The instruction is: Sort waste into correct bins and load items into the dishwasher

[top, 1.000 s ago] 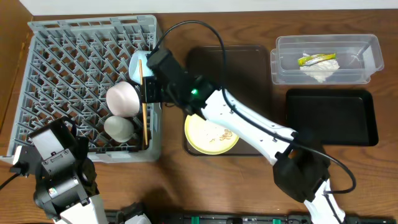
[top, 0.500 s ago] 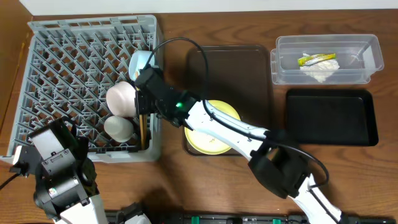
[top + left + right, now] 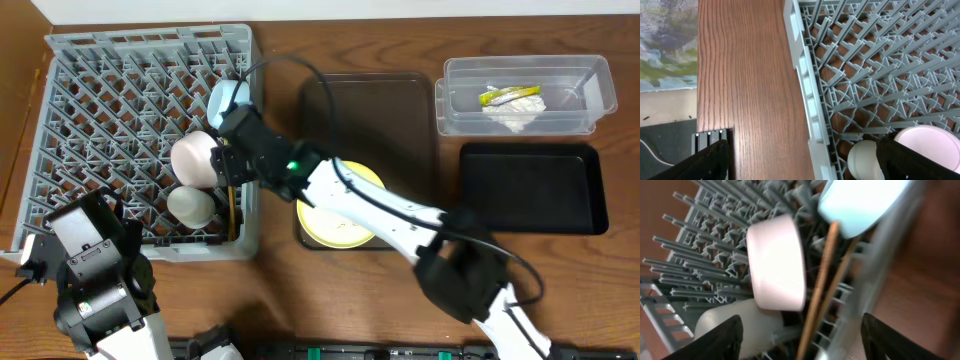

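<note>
Your right jaws stand wide apart over the rack [image 3: 110, 90]; the chopsticks [image 3: 822, 280] lie loose between them, beside the pink bowl [image 3: 777, 262]. Your left jaws gape wide, empty, straddling the rack's wall and the counter [image 3: 750, 75].

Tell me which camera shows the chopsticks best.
Right wrist: the chopsticks cross the frame close up, leaning in the dish rack beside the pinkish-white bowl. Overhead shows only a thin sliver of them; left wrist shows none.
</note>
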